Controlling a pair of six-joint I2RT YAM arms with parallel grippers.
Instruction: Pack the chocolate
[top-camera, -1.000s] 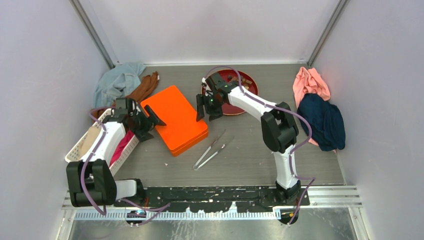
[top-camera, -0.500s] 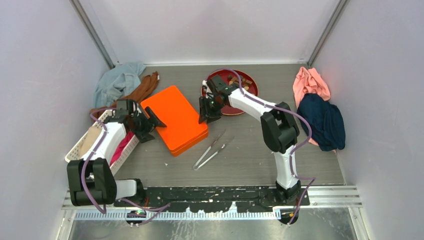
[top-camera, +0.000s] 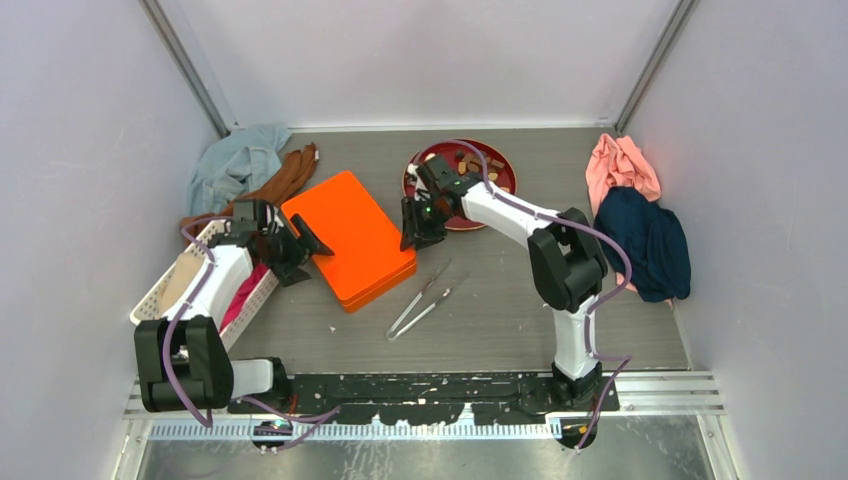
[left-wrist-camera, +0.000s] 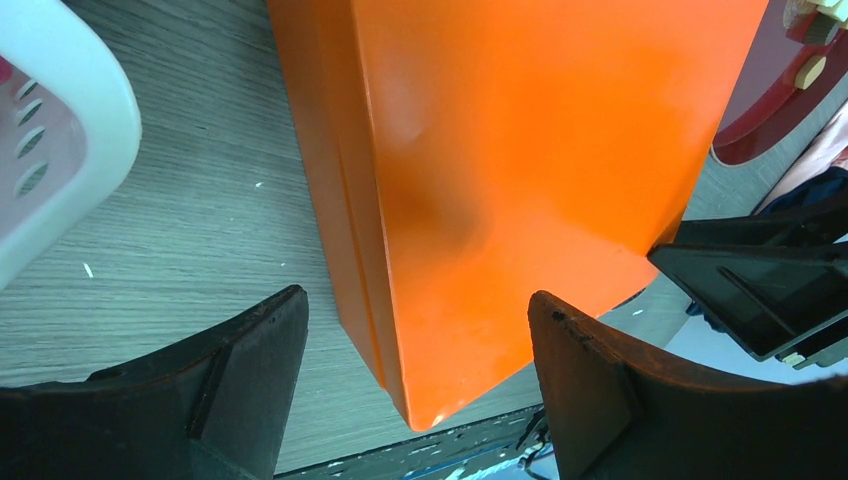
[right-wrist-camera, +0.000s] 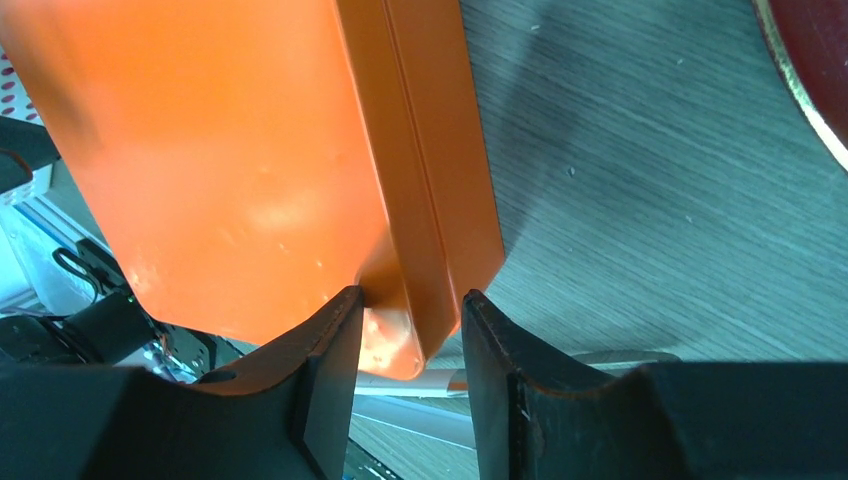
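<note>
Pale lilac walls (top-camera: 430, 60) enclose a grey wood-grain table (top-camera: 500, 300); light even.

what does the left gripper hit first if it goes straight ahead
Likely the box: its corner lies between the left gripper's open fingers, right ahead.

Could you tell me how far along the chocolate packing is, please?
Nothing is packed: the chocolate lies in the red dish and the orange box is shut. In hand: the right hand pinches a box corner, the left hand open astride another. Left: opening, filling, closing.
</note>
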